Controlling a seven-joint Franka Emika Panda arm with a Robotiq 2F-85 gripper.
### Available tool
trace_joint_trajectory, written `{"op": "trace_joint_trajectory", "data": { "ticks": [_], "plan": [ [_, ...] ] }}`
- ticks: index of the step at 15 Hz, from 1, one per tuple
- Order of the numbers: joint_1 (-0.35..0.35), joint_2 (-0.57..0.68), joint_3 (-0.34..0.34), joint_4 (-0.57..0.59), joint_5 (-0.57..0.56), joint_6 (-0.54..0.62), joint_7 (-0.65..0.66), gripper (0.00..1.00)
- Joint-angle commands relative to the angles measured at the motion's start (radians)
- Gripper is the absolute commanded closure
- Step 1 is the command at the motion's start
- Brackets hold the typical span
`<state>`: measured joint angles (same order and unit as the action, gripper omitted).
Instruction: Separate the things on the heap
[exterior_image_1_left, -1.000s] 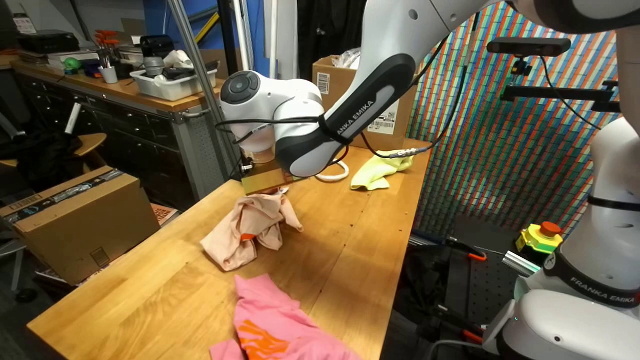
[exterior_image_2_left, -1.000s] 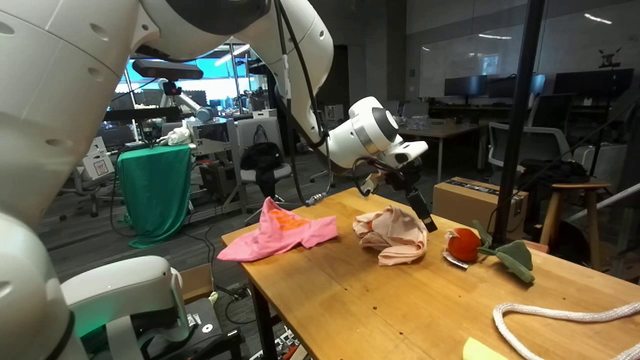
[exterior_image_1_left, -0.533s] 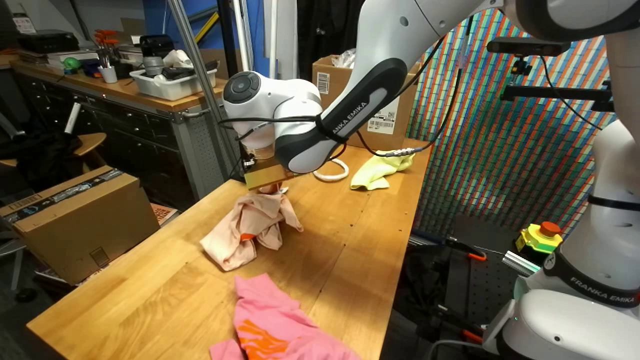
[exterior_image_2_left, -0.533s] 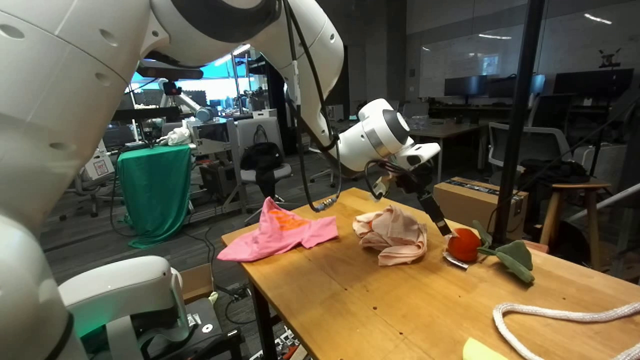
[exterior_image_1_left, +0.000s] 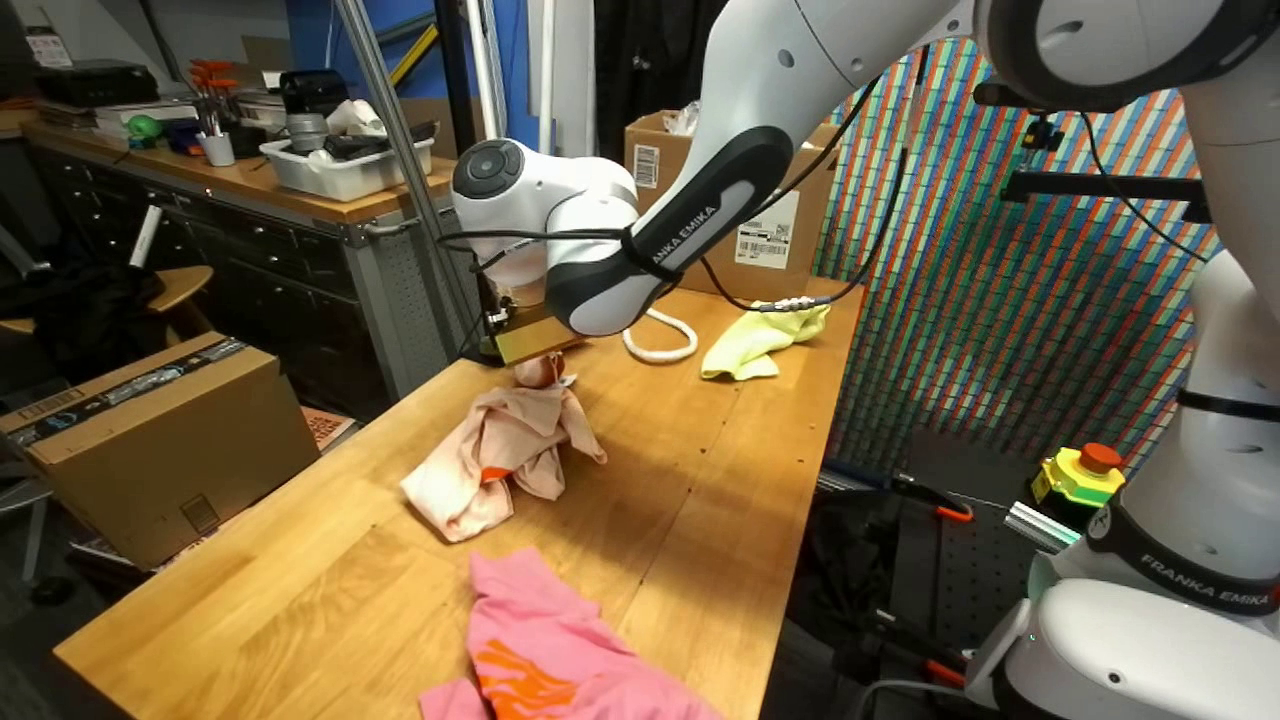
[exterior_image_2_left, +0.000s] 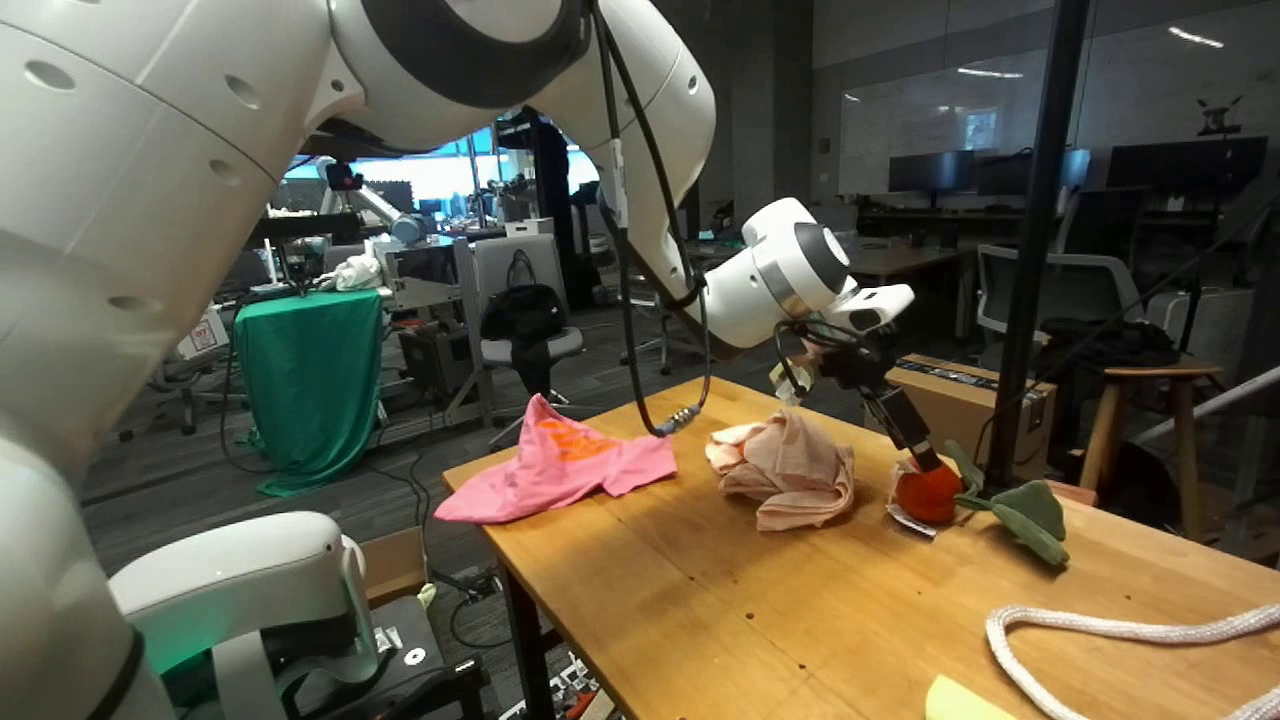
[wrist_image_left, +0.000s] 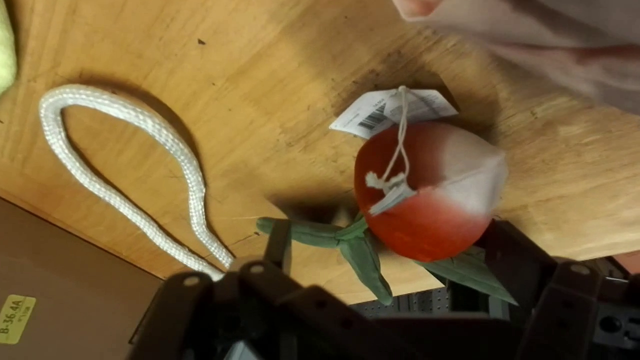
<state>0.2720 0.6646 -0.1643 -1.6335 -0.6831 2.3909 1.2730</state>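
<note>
Box (exterior_image_1_left: 680, 160) holds crumpled plastic (exterior_image_1_left: 684, 121); white bin (exterior_image_1_left: 345, 179) holds clutter (exterior_image_1_left: 360, 147). Jaws spread either side of red ball (wrist_image_left: 425, 190) in wrist view.

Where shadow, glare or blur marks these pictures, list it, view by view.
In the wrist view, the crumpled cream cloth looks blurred, while the looped white braided cord is crisper and edged by shadow; in an exterior view, a soft shadow darkens part of the brown wooden table; in an exterior view, the bluish-white background patch glares, washed out.
</note>
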Motion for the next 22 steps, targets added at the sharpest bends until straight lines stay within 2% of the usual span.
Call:
{"op": "trace_joint_trajectory", "data": {
  "ticks": [1,6,12,17,22],
  "plan": [
    [-0.041,0.061,0.024,0.108,0.023,0.025,-0.107,0.0],
    [-0.076,0.122,0.044,0.21,0.115,0.029,-0.25,0.0],
    [-0.089,0.187,0.038,0.312,0.284,0.001,-0.42,0.0],
    [-0.082,0.236,0.016,0.371,0.349,-0.023,-0.476,0.0],
    [-0.075,0.275,-0.011,0.41,0.354,-0.044,-0.485,0.0]
  ]
}}
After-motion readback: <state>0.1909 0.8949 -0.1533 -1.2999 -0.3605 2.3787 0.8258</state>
